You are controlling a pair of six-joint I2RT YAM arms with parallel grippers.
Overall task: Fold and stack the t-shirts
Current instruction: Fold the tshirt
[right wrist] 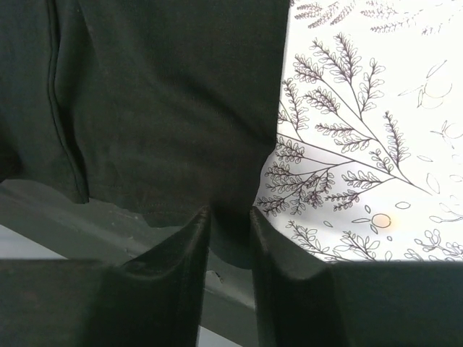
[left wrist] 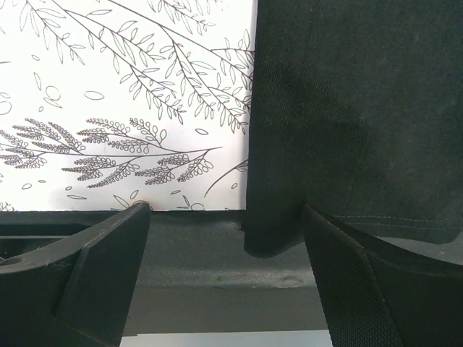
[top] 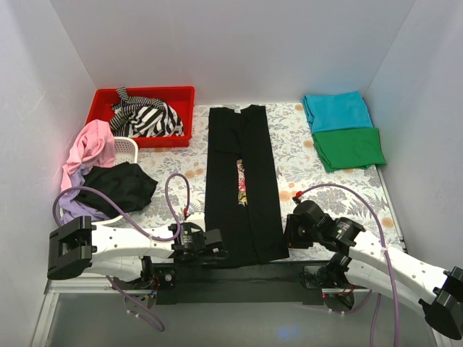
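The black t-shirt with the rose print (top: 242, 188) lies in a long strip down the middle of the table, sleeves folded in. My left gripper (top: 217, 242) is at its near left corner, open; in the left wrist view the gripper (left wrist: 224, 238) straddles the shirt's corner (left wrist: 347, 108), which lies by the right finger. My right gripper (top: 289, 235) is at the near right corner; in the right wrist view (right wrist: 230, 224) it is partly open at the shirt's hem (right wrist: 166, 94). A teal tee (top: 336, 110) and a green tee (top: 349, 147) lie folded at the far right.
A striped tee (top: 148, 118) lies in the red bin (top: 145, 90) at the far left. A pink tee (top: 90, 144), a black garment (top: 119, 184) and a lilac tee (top: 72, 202) are piled by the white basket (top: 129, 148). White walls enclose the table.
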